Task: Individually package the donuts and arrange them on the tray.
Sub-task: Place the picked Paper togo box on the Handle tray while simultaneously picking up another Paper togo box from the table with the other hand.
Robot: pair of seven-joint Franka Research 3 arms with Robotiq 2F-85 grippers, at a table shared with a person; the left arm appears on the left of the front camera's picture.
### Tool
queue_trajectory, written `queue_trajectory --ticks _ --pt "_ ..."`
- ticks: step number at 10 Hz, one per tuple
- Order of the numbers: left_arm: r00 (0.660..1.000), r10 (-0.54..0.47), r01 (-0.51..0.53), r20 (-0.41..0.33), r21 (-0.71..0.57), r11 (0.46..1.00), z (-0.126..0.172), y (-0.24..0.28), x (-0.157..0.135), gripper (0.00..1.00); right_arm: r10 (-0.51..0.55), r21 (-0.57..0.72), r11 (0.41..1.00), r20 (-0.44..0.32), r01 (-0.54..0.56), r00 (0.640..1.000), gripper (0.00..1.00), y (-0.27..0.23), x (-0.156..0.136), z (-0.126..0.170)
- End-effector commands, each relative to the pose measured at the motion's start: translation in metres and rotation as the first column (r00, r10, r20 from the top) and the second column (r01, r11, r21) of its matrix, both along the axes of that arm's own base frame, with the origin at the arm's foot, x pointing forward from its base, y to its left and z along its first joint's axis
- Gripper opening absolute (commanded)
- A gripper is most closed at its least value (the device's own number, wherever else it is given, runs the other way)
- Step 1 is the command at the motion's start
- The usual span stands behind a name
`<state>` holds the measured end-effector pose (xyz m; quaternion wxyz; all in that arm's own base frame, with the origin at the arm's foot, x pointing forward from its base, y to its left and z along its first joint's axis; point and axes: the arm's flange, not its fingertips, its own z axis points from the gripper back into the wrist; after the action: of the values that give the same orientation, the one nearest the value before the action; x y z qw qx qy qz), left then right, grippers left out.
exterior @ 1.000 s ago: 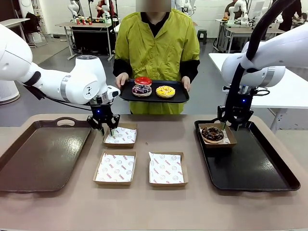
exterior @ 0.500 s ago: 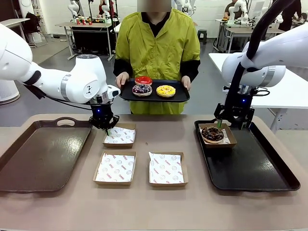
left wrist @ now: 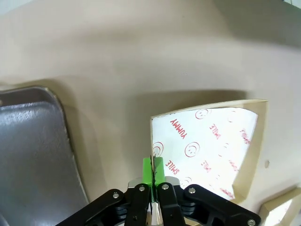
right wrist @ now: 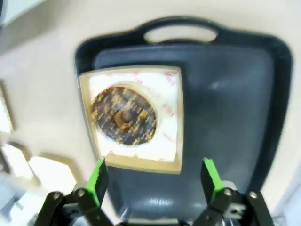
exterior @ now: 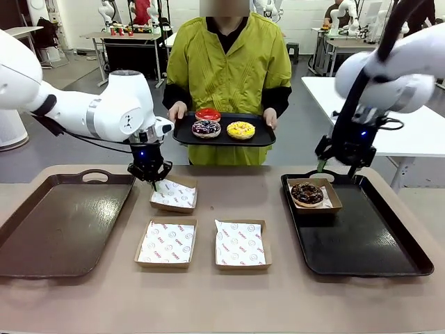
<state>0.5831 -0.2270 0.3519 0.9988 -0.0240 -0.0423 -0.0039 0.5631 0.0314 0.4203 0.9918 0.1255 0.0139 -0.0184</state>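
While the left gripper (exterior: pixel 154 182) pinches the rim of a flimsy carton (exterior: pixel 175 196) and the right gripper (exterior: pixel 338 167) hangs wide, the 3 unboxed donuts (exterior: pixel 206 129) look soft, best gripped gently across outer sides.

Your bench (exterior: pixel 222 306) reads matt, smooth and tan. The right tray (exterior: pixel 375 243) looks like black plastic with a soft gloss. The left tray (exterior: pixel 62 223) is browner, with sheen streaking across it. The card box (left wrist: pixel 254 141) at your left end effector (left wrist: pixel 153 162) is plain matt kraft, lined with thin printed paper. That end effector is black plastic with green pads. The red donut (exterior: pixel 207 114) is wet-glossy, and the chocolate donut (exterior: pixel 306 193) is rough with sprinkles.
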Motion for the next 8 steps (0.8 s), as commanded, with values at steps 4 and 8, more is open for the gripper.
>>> queue_trajectory --ticks 4,8 --pt "0.998 0.029 -0.028 0.048 -0.016 0.999 0.096 -0.012 -0.022 0.00 -0.057 0.576 0.817 0.078 0.002 0.995 1.00 -0.150 -0.098 0.061" --pt "0.994 0.066 -0.064 0.088 -0.025 0.998 0.137 -0.025 -0.017 0.00 -0.171 0.779 0.627 0.131 0.005 0.977 1.00 -0.225 -0.135 0.014"
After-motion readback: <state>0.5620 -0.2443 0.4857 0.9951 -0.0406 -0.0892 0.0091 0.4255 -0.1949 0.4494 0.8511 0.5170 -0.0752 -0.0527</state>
